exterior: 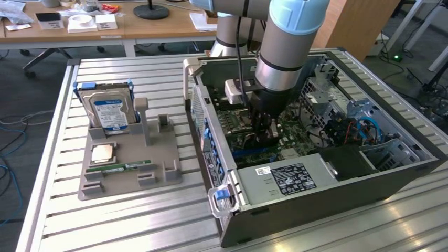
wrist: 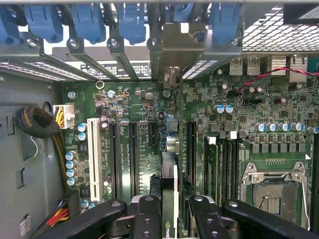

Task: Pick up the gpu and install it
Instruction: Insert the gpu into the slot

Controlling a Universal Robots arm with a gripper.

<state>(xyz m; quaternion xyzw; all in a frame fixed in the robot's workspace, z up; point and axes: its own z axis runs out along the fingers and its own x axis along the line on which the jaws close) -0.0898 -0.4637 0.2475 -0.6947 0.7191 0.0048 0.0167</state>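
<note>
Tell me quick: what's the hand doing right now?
Hand: closed on the graphics card, held edge-on over the motherboard slots inside the computer case.

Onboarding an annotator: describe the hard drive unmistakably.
Beside the open computer case, on the exterior view's left, sits a gray parts holder. The hard drive stands upright at its far end, boxy with a blue-white label, unlike the flat chip and RAM stick.
</note>
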